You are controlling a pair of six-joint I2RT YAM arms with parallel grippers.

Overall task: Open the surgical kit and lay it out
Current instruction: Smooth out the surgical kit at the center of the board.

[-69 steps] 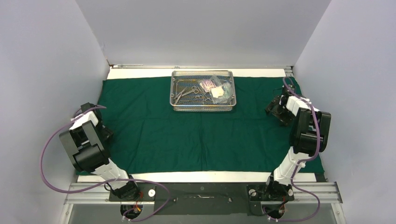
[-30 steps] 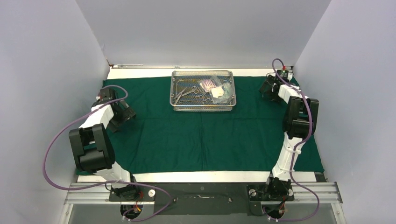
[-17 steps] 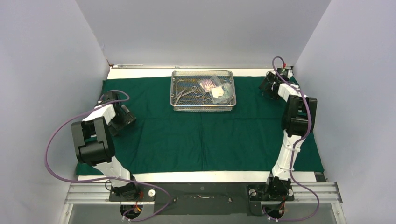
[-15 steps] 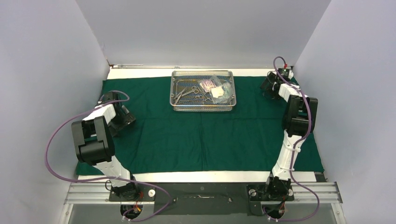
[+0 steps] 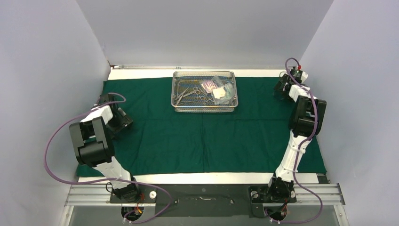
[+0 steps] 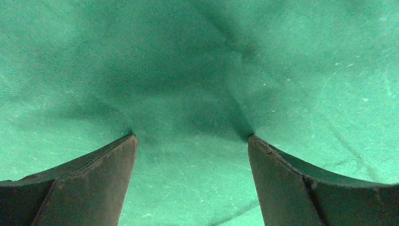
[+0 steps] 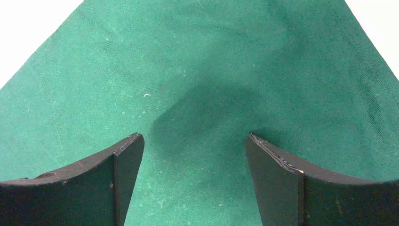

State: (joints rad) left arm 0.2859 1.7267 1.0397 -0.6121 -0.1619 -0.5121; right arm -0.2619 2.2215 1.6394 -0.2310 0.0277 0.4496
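Note:
The surgical kit's dark green cloth (image 5: 202, 141) lies spread flat over the table. Its silver wire-mesh tray (image 5: 204, 110) stands at the far middle, holding steel forceps (image 5: 189, 92) and clear gauze packets (image 5: 219, 89). My left gripper (image 5: 120, 120) is down at the cloth's left side. In the left wrist view it (image 6: 190, 137) is open, both tips resting on the cloth (image 6: 197, 56), which dimples there. My right gripper (image 5: 281, 88) is at the cloth's far right corner, open (image 7: 194, 136) over that corner (image 7: 207, 61), with nothing between the fingers.
Grey enclosure walls stand close on the left (image 5: 47, 70) and right (image 5: 357, 94). Bare white table strips show beyond the cloth's far edge (image 5: 141, 74) and near edge (image 5: 202, 178). Purple cables (image 5: 49, 155) loop off both arms.
The right gripper has slid rightward toward the cloth's far right corner. The left gripper has shifted slightly left along the cloth's left side. Both stay open; the tray has not moved.

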